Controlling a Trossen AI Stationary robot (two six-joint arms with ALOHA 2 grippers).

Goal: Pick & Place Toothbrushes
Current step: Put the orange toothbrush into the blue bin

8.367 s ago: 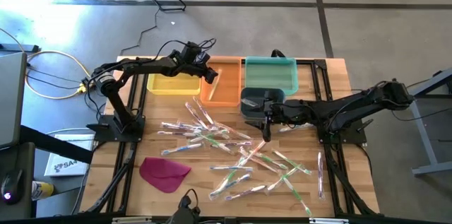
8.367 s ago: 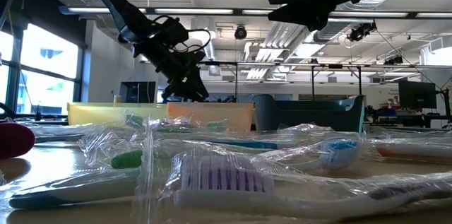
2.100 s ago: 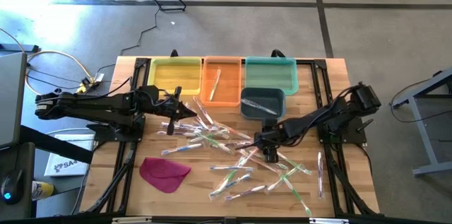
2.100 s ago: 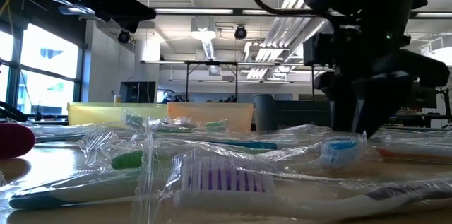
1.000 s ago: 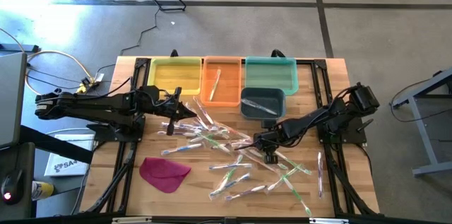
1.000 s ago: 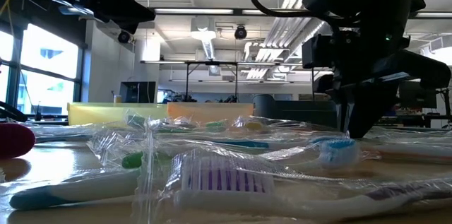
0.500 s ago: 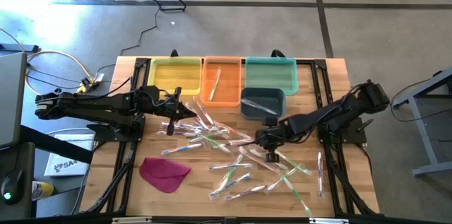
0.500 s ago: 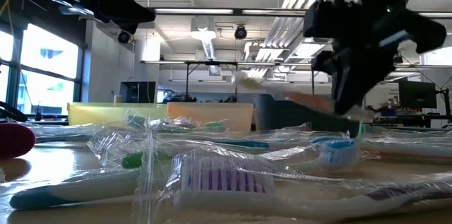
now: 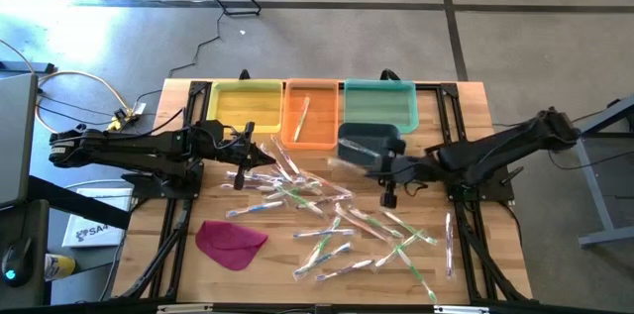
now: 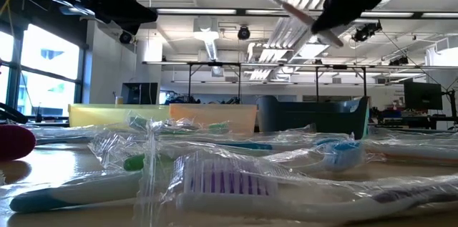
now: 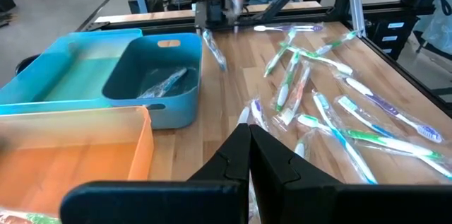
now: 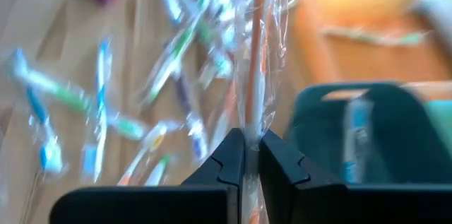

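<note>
Carrying step. Right gripper (image 12: 245,155) clamped on orange wrapped toothbrush (image 12: 256,61), aloft near dark blue bin (image 9: 369,142). Left gripper (image 11: 248,155) closed, empty, waiting beside scattered toothbrushes (image 9: 327,217). Next, probably: positioning over matching bin, releasing.

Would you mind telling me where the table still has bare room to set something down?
Bare wood shows along the table's right edge beside the teal bin, and around the magenta cloth at the near left. The middle is crowded with wrapped toothbrushes, where the left gripper rests shut and the right gripper carries one.
</note>
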